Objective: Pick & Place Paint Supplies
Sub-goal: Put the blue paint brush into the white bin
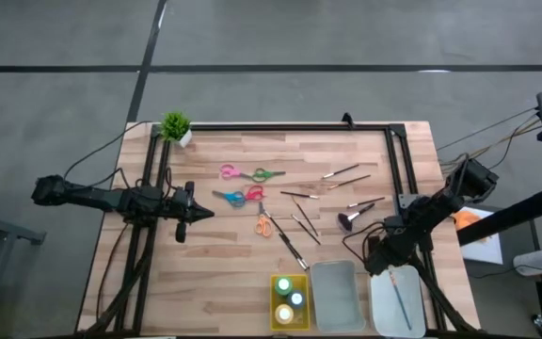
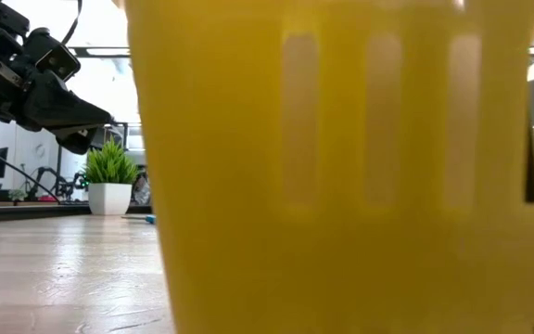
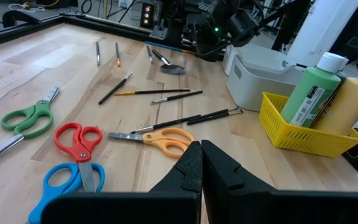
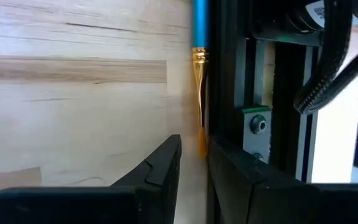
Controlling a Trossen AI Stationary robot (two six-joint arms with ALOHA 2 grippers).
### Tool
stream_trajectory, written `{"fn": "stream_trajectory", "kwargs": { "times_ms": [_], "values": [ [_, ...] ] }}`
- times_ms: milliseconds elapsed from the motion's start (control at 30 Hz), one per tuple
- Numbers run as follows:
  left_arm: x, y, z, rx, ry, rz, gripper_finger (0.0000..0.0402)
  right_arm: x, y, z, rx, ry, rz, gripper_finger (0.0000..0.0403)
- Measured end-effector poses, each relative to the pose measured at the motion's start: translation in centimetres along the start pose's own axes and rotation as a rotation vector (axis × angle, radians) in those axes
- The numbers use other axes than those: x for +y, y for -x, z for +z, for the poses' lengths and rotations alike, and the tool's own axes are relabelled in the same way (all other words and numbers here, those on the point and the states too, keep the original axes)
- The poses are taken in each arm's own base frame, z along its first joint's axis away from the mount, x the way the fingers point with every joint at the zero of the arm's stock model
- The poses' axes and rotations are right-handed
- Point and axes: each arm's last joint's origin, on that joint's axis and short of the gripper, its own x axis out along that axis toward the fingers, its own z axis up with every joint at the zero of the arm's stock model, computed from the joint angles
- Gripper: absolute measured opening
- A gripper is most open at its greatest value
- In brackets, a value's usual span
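Several scissors (image 1: 243, 195) and thin brushes (image 1: 301, 226) lie flat on the wooden table's middle, with a stubby dark brush (image 1: 350, 219) to their right. Paint bottles (image 1: 290, 299) stand in the yellow tray (image 1: 275, 282). One brush (image 1: 399, 303) lies in the white tray (image 1: 382, 315). My right gripper (image 1: 380, 256) is down at the table just beyond that tray's far rim, part open around a blue-handled brush (image 4: 199, 25). My left gripper (image 1: 196, 213) waits shut above the table's left part, left of the scissors (image 3: 73, 146). My right gripper has the blue-handled brush between its two fingers at the thin hair end (image 4: 201, 140), below the gold ferrule. The handle sticks out ahead of the fingers, roughly in line with them. The brush lies on the table.
A grey tray (image 1: 337, 325) stands between the yellow and white trays at the near edge. A black frame rail (image 1: 401, 165) runs along the table's right side, close to my right gripper. A small potted plant (image 1: 176, 126) stands at the far left corner. The yellow tray (image 2: 341, 167) blocks most of the low view.
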Motion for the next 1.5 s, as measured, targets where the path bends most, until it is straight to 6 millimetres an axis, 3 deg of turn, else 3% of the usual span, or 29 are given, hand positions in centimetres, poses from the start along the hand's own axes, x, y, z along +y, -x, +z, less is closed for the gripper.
{"fn": "stream_trajectory", "kwargs": {
  "times_ms": [500,800,967,1167,1500],
  "values": [
    [0.0,0.0,0.0,0.0,0.0,0.0,0.0,0.4,2.0,0.4,-0.12,-0.022,0.267,0.009],
    [0.0,0.0,0.0,0.0,0.0,0.0,0.0,0.1,3.6,0.4,-0.132,-0.028,0.217,0.009],
    [0.0,0.0,0.0,0.0,0.0,0.0,0.0,-0.7,4.8,0.5,-0.11,-0.026,0.105,0.009],
    [0.0,0.0,0.0,-0.001,0.0,0.0,0.0,-0.8,4.2,0.6,-0.114,-0.048,0.062,0.009],
    [0.0,0.0,0.0,0.0,0.0,0.0,0.0,-0.1,1.5,0.3,-0.104,-0.055,0.025,0.009]
  ]
}}
